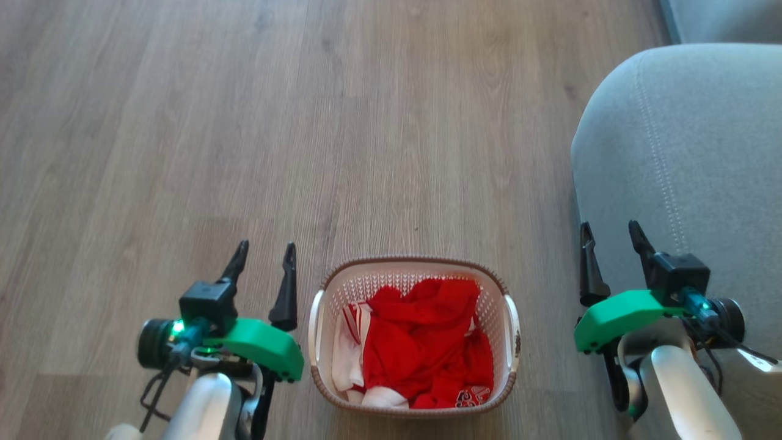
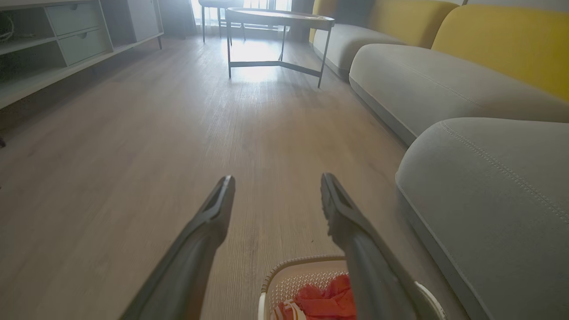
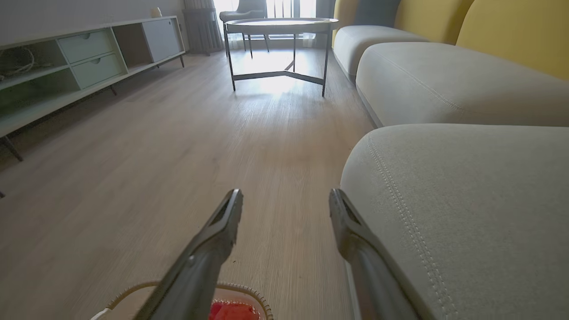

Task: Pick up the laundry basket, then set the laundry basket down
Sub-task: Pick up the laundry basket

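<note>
The laundry basket, cream perforated plastic with a brown woven-look rim and white side handles, stands on the wood floor at the bottom middle of the head view, with red and white clothes piled inside. My left gripper hovers open just left of the basket, apart from it, with nothing between its fingers. To the basket's right my right gripper is open too, close beside the grey sofa. The basket's far rim shows at the bottom of the left wrist view under the open left gripper. In the right wrist view the basket lies low left of the open right gripper.
A grey sofa cushion bulges in on the right, right next to my right gripper. Farther off stand a round metal-legged table, yellow sofa backs and a low pale cabinet along the left wall. Wood floor stretches ahead.
</note>
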{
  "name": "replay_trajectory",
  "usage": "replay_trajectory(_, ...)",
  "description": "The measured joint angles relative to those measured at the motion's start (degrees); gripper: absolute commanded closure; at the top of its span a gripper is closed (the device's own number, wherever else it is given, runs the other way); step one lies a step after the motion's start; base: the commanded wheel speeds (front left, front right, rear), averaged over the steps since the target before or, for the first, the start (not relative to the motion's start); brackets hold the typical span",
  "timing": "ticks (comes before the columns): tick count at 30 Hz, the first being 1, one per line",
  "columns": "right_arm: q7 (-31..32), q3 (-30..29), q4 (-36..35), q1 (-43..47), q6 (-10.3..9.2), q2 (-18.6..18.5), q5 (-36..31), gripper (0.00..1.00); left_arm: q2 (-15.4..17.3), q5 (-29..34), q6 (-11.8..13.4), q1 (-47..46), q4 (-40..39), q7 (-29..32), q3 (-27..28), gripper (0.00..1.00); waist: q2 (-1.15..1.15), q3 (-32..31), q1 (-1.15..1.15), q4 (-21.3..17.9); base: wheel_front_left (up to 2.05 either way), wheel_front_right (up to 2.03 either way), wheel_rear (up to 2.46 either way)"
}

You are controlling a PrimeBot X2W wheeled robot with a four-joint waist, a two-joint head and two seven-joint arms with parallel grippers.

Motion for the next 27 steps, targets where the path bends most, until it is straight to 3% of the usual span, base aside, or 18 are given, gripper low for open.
replay_trajectory(14, 0.00, 1.98, 12.44, -11.24, 0.00, -0.14, -2.32, 0.00, -0.20, -1.48, 1.48, -9.45, 9.45, 0.00, -3.20, 0.00, 0.00, 11.22, 0.01, 0.13, 0.00, 0.00, 0.00)
replay_trajectory(27, 0.11, 4.68, 27.16, -22.15, 0.00, -0.80, -4.15, 0.00, -0.76, -3.05, 0.54, -23.18, 25.94, 0.00, -11.43, 0.00, 0.00, 24.76, 0.00, 0.47, 0.00, 0.00, 0.00)
